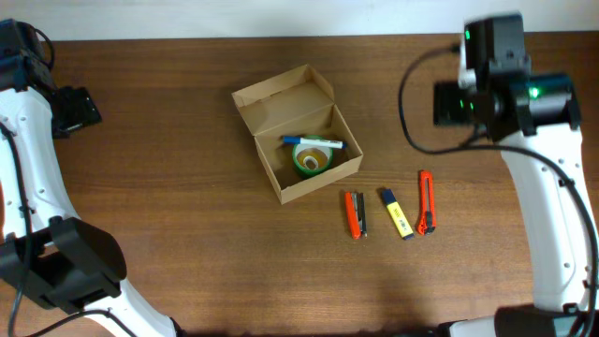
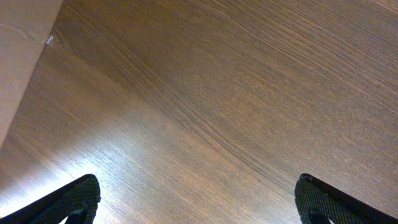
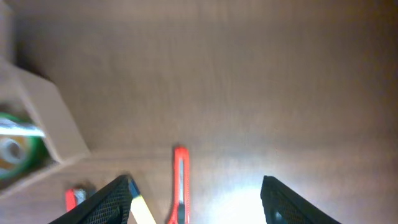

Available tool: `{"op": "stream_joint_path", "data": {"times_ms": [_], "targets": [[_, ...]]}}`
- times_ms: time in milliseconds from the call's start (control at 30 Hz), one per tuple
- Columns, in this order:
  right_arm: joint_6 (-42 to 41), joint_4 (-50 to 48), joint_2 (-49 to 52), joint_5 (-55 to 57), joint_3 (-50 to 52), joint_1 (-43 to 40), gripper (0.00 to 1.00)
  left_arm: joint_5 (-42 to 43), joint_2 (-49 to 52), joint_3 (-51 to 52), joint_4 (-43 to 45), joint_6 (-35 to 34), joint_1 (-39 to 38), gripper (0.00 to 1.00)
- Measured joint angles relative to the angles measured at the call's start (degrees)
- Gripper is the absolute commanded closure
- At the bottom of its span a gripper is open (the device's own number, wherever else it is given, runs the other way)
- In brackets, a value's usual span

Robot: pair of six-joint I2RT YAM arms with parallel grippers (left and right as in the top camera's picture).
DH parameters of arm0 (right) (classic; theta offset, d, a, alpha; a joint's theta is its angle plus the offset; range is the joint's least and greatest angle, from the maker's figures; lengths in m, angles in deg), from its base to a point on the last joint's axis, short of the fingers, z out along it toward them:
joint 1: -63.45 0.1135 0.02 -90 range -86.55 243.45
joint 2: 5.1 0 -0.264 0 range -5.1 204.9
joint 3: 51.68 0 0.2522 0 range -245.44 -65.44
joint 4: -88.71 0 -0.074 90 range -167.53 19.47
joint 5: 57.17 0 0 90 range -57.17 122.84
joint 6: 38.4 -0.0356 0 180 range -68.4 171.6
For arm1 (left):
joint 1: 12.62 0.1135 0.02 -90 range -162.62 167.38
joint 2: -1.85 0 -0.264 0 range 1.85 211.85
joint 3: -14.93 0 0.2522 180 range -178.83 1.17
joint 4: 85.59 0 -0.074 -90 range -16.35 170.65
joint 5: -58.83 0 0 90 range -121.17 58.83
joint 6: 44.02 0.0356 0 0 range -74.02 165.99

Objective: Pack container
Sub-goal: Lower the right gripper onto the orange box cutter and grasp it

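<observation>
Both white arms frame the scene from above, the left arm [image 1: 26,131] well apart from the container [image 1: 316,178] on one side and the right arm [image 1: 552,197] well apart on the other. Its own wrist view shows the left end effector [image 2: 196,190] spread wide over bare wood. The right end effector [image 3: 196,186] is only partly open, hanging above the loose tools.

Under them lies the brown wooden counter [image 1: 187,234]. The container, a tan cardboard box, sits near the counter's middle, turned at an angle, its flap lid open and tilted back on the far side.

Inside the container lies a green tape roll [image 1: 313,159], with a blue-and-white pen [image 1: 314,142] resting across its top.

Near the container's front corner, on the right arm's side, three things lie in a row on the counter. Farthest from the container is an orange utility knife [image 1: 427,201], a yellow highlighter [image 1: 396,212] is in the middle, and nearest is a short orange-and-grey tool [image 1: 356,214].
</observation>
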Motion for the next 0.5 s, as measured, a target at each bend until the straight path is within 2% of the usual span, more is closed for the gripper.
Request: {"op": "stream_joint_path", "data": {"times_ms": [233, 500], "targets": [[-4.1, -7.5, -1.1, -4.4, 22.9, -1.0, 0.25, 0.0, 0.0, 0.0, 0.0, 0.0, 0.0, 0.00], [-6.6, -16.0, -1.1, -7.1, 35.7, -2.1, 0.25, 0.0, 0.0, 0.0, 0.0, 0.0, 0.0, 0.00]]}}
